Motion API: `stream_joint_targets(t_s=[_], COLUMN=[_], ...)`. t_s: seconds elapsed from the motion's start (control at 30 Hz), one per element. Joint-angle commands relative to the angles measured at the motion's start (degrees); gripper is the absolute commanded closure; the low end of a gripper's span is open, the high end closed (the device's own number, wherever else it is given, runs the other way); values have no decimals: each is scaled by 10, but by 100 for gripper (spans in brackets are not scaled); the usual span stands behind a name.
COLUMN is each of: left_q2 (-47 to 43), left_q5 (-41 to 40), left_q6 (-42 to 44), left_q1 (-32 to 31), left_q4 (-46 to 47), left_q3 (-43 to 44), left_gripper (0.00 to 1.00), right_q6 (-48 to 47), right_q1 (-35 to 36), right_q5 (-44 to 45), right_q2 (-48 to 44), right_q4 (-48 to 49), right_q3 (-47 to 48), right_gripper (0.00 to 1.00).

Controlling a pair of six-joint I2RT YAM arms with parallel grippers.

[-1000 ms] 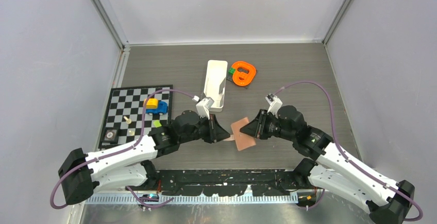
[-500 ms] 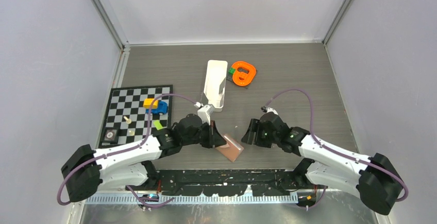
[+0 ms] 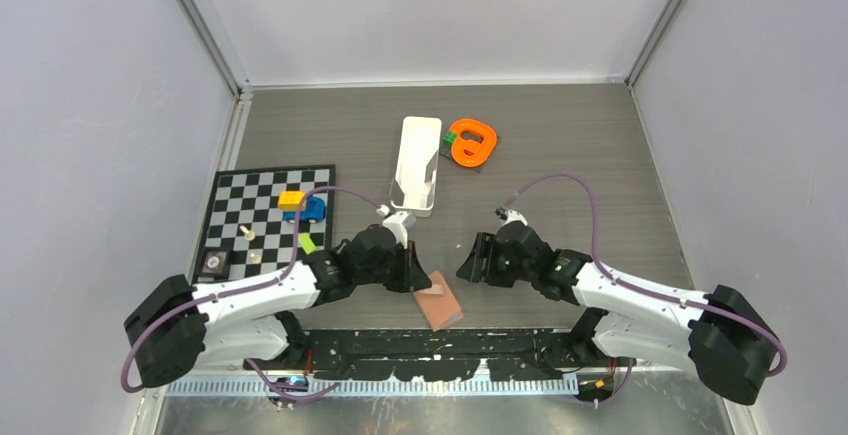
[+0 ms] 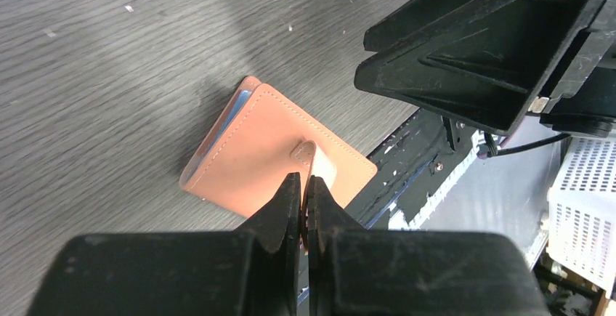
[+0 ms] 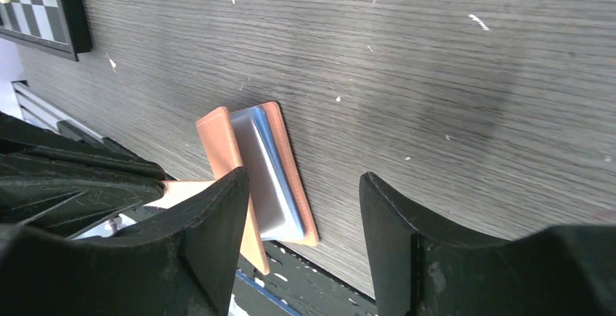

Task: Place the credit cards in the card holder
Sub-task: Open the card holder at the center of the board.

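Card holder [image 3: 438, 301] now nearer table [image 3: 560, 155] edge

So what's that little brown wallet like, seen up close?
It is a small tan card holder, leather-like with stitched edges, held above the table close to its near edge. It is folded but gaping, showing pale blue-grey lining. The left gripper is shut on its closure tab; the open right gripper does not touch it.

Left gripper [image 4: 305, 182] clamped; right gripper [image 5: 305, 185] spread

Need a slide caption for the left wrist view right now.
Left gripper pinches the card holder by its snap tab at the near edge of the table.
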Motion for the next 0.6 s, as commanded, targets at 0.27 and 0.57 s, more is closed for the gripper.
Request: stream_joint_targets(t_s=[0.27, 0.57], left_q2=[-141, -181], left_q5=[-75, -101], left_q6=[24, 19], left_q1=[20, 21], left_q4=[-211, -284], left_q3=[-10, -10], left_gripper=[100, 100], right_q6=[77, 97], right_q1=[74, 119], right_q5=[-26, -34], right_q2=[94, 211], right_q4=[174, 252], right_q3=[5, 41], right_gripper=[48, 57])
